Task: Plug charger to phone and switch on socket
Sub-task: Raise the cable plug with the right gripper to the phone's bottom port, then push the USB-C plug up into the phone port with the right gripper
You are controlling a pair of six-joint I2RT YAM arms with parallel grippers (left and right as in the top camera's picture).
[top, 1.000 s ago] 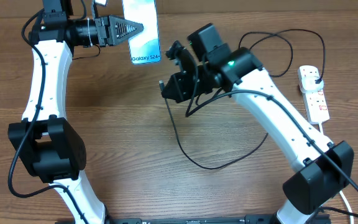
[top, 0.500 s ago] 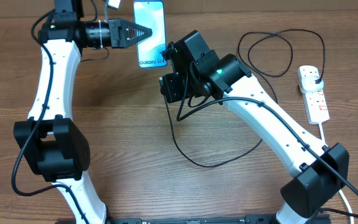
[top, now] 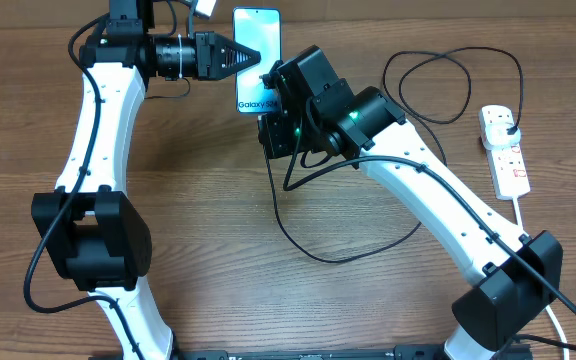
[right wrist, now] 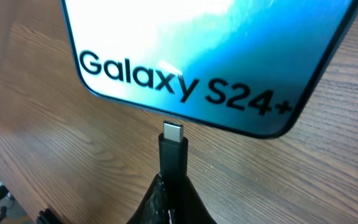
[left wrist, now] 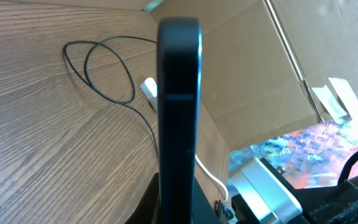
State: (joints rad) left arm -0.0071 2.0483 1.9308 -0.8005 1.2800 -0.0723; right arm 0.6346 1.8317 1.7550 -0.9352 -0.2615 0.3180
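While the left tool (top: 252,60) is clamped on one long edge of the phone (top: 264,30), the phone sits at the far side of the bench (top: 198,230) with its blue-teal screen facing the overhead camera. From the left wrist camera the phone (left wrist: 179,106) shows edge-on as a dark slab standing between the tool's fingers.

Just beside the phone's near short edge, the right tool (top: 271,112) is closed tight on the charger (top: 308,255), gripping it right behind the connector. In the right wrist view the charger (right wrist: 172,149) points straight up from the narrow tool (right wrist: 170,196), its metal tip meeting the lower edge of the phone (right wrist: 197,50) under the printed "Galaxy S24+". Whether the tip has entered the port cannot be told.

Behind the right tool, the black cable trails in a loose curve across the bench, then loops at the far right. Its black plug sits in the socket (top: 504,150), which lies well apart from the phone at the right edge, a white cord (top: 521,203) leading off it.
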